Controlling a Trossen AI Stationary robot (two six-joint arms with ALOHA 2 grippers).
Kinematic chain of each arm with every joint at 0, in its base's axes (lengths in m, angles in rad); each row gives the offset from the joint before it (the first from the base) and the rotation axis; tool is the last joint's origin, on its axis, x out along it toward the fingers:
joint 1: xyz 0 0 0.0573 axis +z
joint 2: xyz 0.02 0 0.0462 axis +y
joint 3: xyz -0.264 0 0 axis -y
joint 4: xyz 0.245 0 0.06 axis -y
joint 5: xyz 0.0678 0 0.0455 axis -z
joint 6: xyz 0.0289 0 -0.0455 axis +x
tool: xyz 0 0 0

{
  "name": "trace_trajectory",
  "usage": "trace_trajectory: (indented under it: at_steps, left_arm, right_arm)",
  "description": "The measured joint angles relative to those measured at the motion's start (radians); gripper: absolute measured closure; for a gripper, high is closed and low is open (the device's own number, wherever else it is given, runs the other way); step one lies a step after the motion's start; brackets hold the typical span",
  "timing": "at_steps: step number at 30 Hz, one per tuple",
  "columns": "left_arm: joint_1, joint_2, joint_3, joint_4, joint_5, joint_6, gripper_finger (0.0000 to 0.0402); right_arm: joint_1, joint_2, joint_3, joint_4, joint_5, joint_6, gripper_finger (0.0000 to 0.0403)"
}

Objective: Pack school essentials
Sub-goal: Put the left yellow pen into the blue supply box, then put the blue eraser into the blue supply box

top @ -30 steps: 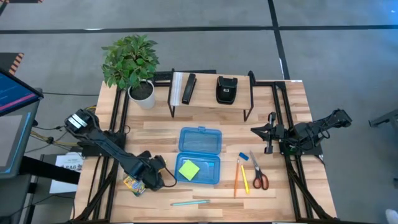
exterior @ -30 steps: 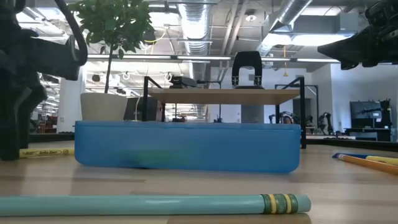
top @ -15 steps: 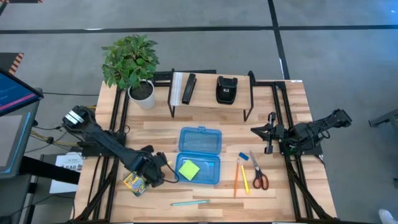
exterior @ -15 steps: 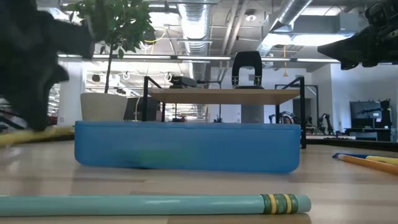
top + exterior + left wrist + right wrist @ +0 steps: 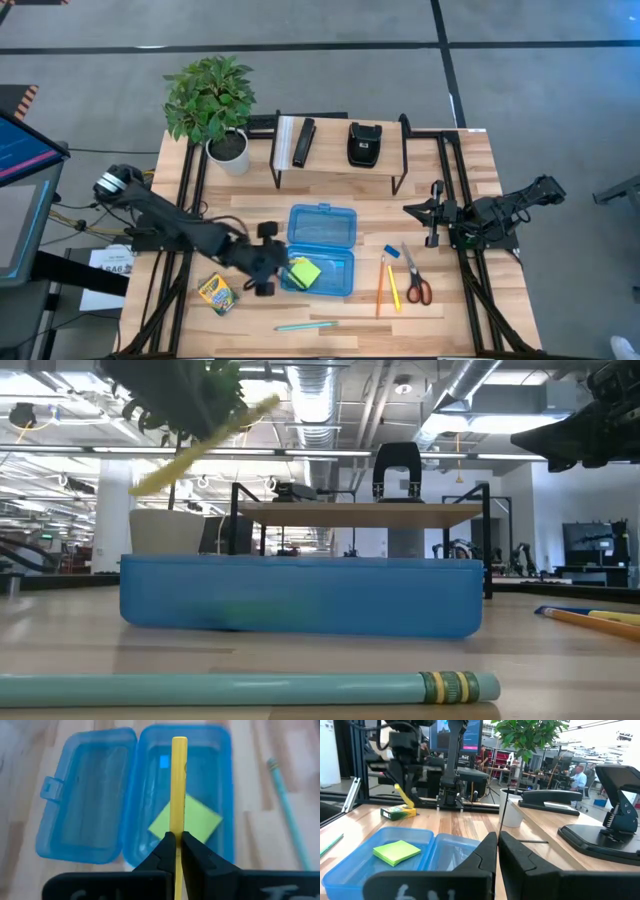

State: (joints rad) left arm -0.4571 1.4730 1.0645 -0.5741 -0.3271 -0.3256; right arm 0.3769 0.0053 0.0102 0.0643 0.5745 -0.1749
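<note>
My left gripper [image 5: 265, 262] is shut on a yellow stick [image 5: 178, 785] and hovers over the left end of the open blue plastic box [image 5: 320, 250]. A lime-green sticky-note pad [image 5: 303, 272] lies in the box's near half. The crayon box [image 5: 216, 293] lies on the table left of the gripper. A teal pencil [image 5: 306, 325] lies near the front edge. Right of the box lie a blue eraser [image 5: 391, 251], yellow and orange pencils [image 5: 385, 285] and red-handled scissors [image 5: 415, 280]. My right gripper [image 5: 432, 222] is slightly open and empty at the right. My left gripper pinches the yellow stick between its two fingers, partway along its length [image 5: 178, 827]. The stick runs along the fingers and its free end [image 5: 179, 741] sticks out ahead of them. It is lifted clear and tilted in the low view [image 5: 205, 445], above the box.
A potted plant [image 5: 212, 100] stands at the far left. A small shelf rack [image 5: 340, 150] at the back carries a black bar and a black hole punch. The box's lid [image 5: 322, 224] lies open toward the far side.
My left gripper has gone from beside the crayon box up and toward the table's right edge, to over the blue box. The yellow stick, which lay on the table by the crayon box, is now lifted clear and tilted.
</note>
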Motion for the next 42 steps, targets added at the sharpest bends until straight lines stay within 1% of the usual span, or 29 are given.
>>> trace_trajectory:
  at_steps: [6,13,16,18,22,24,28,31,32,35,39,42]
  left_arm:
    - [0.084,0.173,0.073,0.007,0.082,0.177,0.0401]
    - [0.133,0.313,0.156,0.003,0.095,0.298,0.0401]
    - [0.145,0.341,0.177,0.006,0.122,0.315,0.0400]
    - [0.152,0.348,0.184,0.018,0.146,0.312,0.0392]
    - [0.157,0.348,0.184,0.019,0.153,0.292,0.0359]
    - [0.158,0.340,0.184,0.006,0.131,0.291,0.0339]
    - [0.140,0.269,0.184,-0.014,0.086,0.280,0.0306]
    - [0.107,0.168,0.165,0.014,0.049,0.279,0.0296]
    - [0.093,0.128,0.147,0.050,0.036,0.280,0.0295]
    - [0.056,-0.007,0.052,0.194,0.027,0.300,0.0295]
    - [0.015,-0.179,-0.135,0.458,0.050,0.306,0.0294]
    - [-0.014,-0.284,-0.273,0.659,0.073,0.307,0.0294]
  right_arm:
    - [0.000,0.000,0.000,0.001,0.000,0.000,0.0360]
    - [0.000,0.001,0.000,0.000,0.000,0.000,0.0360]
    - [0.000,0.001,0.000,0.000,0.000,0.000,0.0360]
    - [0.000,0.001,0.000,0.000,0.000,0.000,0.0360]
    - [0.000,0.001,0.000,0.000,0.000,0.000,0.0360]
    - [0.000,0.001,0.000,0.000,0.000,0.000,0.0360]
    - [0.000,0.001,0.000,0.000,0.000,0.000,0.0360]
    - [0.000,0.001,0.000,0.000,0.000,0.000,0.0360]
    - [0.000,0.001,0.000,0.000,0.000,0.000,0.0360]
    - [0.000,0.001,0.000,0.000,0.000,0.000,0.0360]
    - [0.000,0.001,0.000,0.000,0.000,0.000,0.0360]
    - [0.000,0.001,0.000,0.000,0.000,0.000,0.0360]
